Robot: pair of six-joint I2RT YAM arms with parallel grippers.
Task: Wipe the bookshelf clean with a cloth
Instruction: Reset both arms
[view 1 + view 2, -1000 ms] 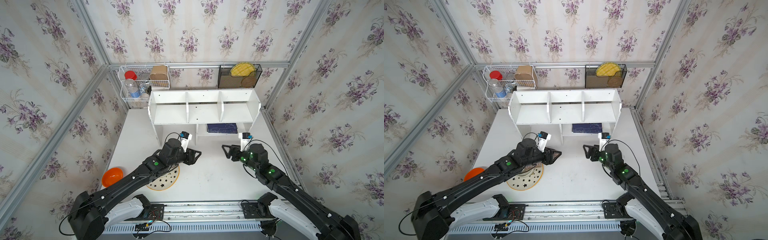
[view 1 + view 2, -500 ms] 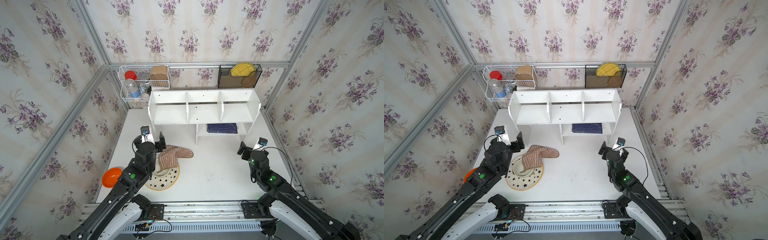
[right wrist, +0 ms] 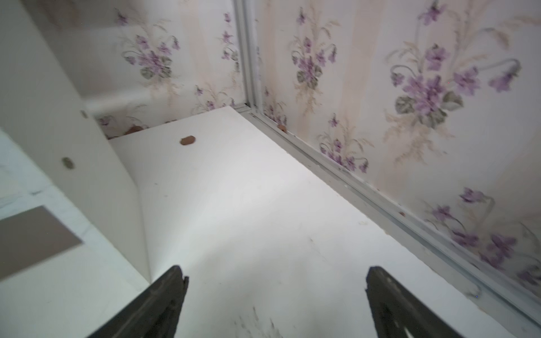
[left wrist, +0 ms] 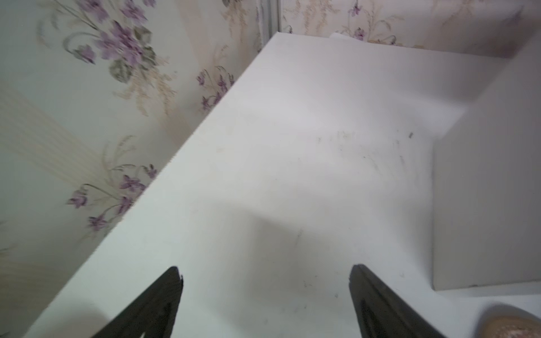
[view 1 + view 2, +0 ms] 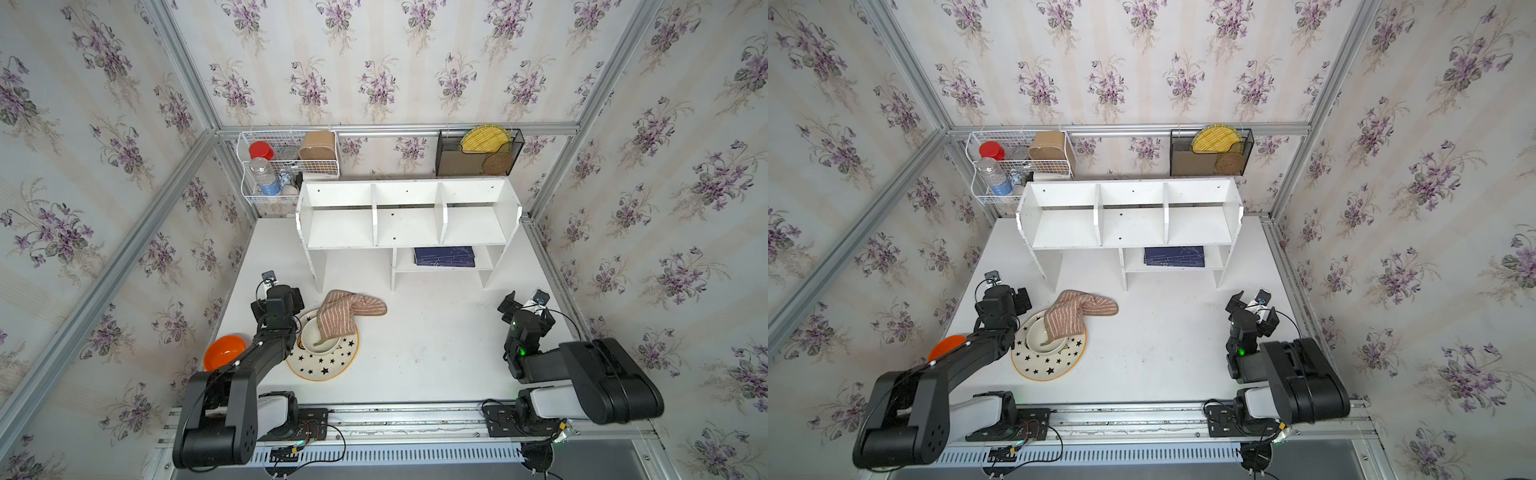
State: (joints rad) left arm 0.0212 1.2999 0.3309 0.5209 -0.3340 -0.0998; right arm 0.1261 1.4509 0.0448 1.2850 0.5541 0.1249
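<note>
The left claw (image 4: 265, 275) stands wide open and empty above the desk (image 5: 424, 340). In both top views the cloth (image 5: 347, 309) lies just beside it, at about its 3 o'clock. The cloth is crumpled, with one end draped into the bowl (image 5: 313, 340) on the star plate (image 5: 322, 368), and its long limb runs toward 3 o'clock. The bookshelf (image 5: 409, 226) stands at the cloth's 12 o'clock, apart from it. The right claw (image 3: 275, 278), also wide open and empty, is well apart at the cloth's 3 o'clock. The left arm looks nearer for the pickup.

Left pincer (image 4: 265, 269), right pincer (image 3: 275, 269) (both agape)
</note>
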